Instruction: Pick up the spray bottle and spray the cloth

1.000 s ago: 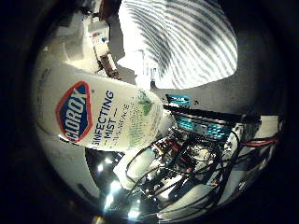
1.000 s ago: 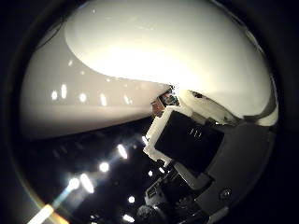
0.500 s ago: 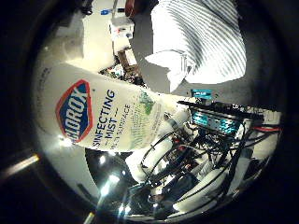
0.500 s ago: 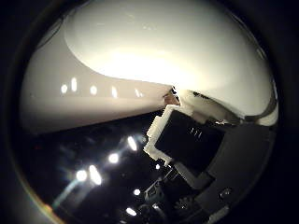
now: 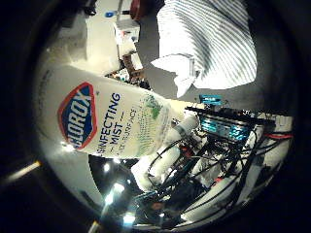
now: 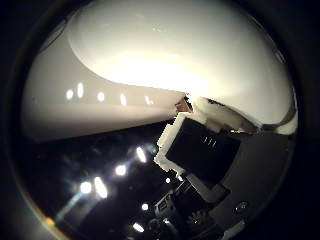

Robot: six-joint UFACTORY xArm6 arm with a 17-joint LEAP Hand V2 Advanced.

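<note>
A: Bottle (image 5: 104,121) first: the white spray bottle with its blue and red label fills much of the little-finger-side view, so it sits right against the palm.

B: And the robot hand (image 5: 214,160)?

A: It is grasping the bottle. Its fingertips are hard to make out among the dark parts, though.

B: Does the thumb-side view agree?

A: Yes. The smooth white wall of the bottle covers most of that view, and a black and white part of the hand presses against it.

B: Where is the cloth?

A: The striped cloth (image 5: 214,43), white with thin grey stripes, lies crumpled on a dark grey counter (image 5: 160,87), well apart from the bottle. One corner of it folds down into a point toward the hand.

B: Is the bottle touching the counter?

A: I cannot tell for sure; nothing shows it resting on anything, and only the hand is seen in contact with it.

B: Can you see the nozzle?

A: No, it is hidden in both views.

B: Anything else around?

A: A white surface with a few small things beside the cloth, and teal-lit equipment with cables below it.
</note>
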